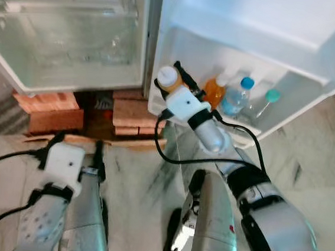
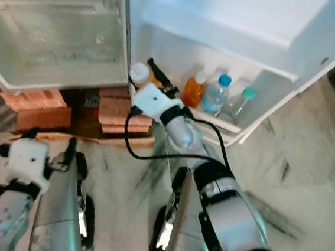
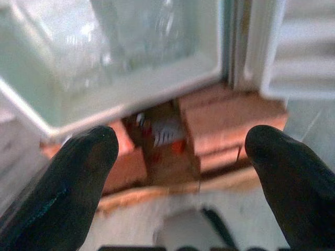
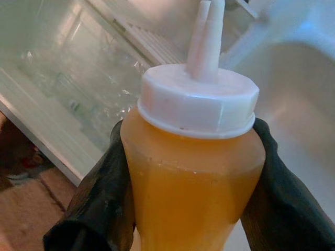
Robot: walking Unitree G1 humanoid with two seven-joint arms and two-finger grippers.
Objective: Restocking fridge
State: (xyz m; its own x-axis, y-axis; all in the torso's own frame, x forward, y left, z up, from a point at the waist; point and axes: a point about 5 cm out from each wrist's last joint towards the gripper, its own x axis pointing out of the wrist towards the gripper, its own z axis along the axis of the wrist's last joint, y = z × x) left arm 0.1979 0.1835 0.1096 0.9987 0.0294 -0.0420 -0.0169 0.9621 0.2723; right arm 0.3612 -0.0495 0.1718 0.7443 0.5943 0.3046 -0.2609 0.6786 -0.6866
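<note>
Right claw (image 1: 173,78) gripping orange sauce bottle (image 4: 193,172) at left end of fridge door shelf (image 1: 246,136); next lower, release; left claw (image 3: 183,157) open, idle

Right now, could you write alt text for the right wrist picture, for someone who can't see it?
The right pincer grips an orange squeeze bottle with a white nozzle cap, a black finger pressed to each side. Behind it, blurred, are the open fridge's clear drawer and white door shelf.
</note>
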